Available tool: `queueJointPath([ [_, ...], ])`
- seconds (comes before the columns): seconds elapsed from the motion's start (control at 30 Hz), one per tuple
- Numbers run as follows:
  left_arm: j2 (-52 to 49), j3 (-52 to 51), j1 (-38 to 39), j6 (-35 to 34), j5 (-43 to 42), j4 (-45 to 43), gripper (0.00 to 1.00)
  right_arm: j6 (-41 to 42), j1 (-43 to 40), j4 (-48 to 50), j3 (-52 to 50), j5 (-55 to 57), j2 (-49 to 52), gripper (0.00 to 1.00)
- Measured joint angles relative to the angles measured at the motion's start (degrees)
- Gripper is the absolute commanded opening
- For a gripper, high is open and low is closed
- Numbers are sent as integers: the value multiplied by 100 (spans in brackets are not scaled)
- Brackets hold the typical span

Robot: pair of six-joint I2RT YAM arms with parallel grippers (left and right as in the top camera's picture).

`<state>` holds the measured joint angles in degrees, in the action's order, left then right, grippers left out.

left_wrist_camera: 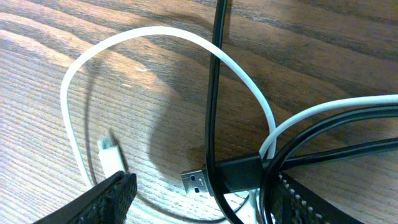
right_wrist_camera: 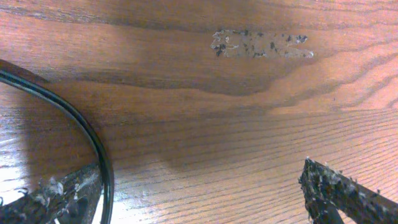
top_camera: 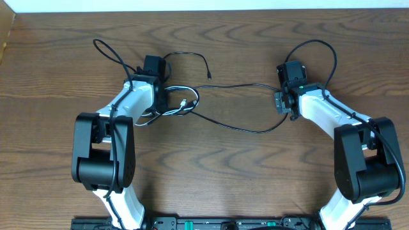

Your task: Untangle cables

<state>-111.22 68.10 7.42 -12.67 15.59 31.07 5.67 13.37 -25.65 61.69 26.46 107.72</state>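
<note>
Wooden table [top_camera: 211, 166] seen from above. A white cable [left_wrist_camera: 155, 31] and black cables [left_wrist_camera: 214, 93] lie crossed in a knot under the left arm. One black cable [top_camera: 255, 131] trails towards the right arm. The left jaws stand partly open astride the knot, gripping nothing. The right jaws are wide and empty. Untangling looks barely begun.

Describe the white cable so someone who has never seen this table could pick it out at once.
On the wooden table, look at the tangle at the tip of the left arm. The white cable loops there among the black cables, ending in a small white plug. It is the only pale cord; every other is black.
</note>
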Motion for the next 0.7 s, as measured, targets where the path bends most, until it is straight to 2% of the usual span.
queueJointPath([
  [0.43,0,-13,0,-42,-50,-42,72,-11,-28,284,-37,-361,0,99],
  [0.7,9,-20,-142,289,-1062,-236,72,-46,31,549,-44,-1419,26,99],
])
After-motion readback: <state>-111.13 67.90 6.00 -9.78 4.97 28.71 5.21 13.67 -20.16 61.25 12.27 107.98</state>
